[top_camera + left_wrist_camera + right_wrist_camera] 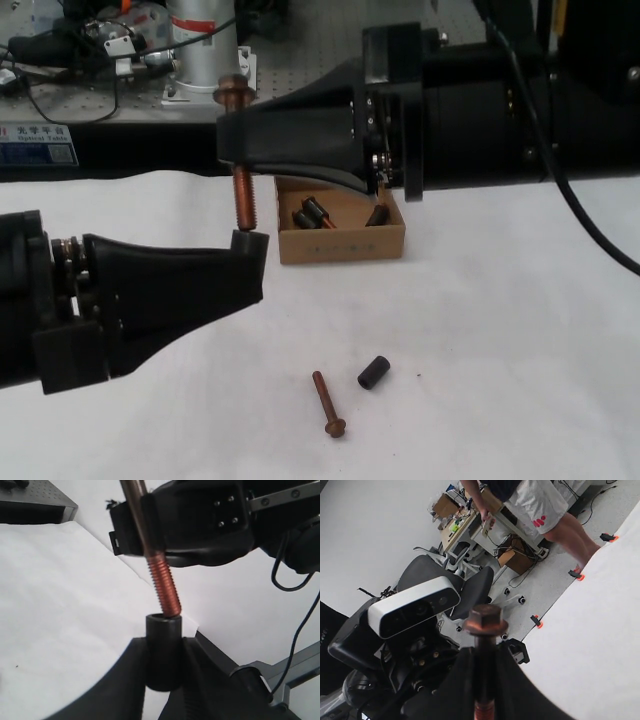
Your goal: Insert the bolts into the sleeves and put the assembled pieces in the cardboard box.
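Nearest me on the white cloth point(500, 330) lie a loose bolt point(328, 403) and, just beside it, a loose sleeve point(373, 372). Beyond them my left gripper point(248, 268) is clenched around a black sleeve point(163, 650), which it holds upright with the mouth up. My right gripper point(240, 135) grasps a copper bolt point(162, 587) by its shank, head up, with the threaded tip at that sleeve's mouth. Farther off sits the cardboard box point(340, 246), with dark pieces point(315, 213) inside.

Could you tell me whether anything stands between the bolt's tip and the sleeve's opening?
Nothing visible does: the bolt, held by the right gripper, has its threaded tip right at the open mouth of the sleeve in the left gripper.
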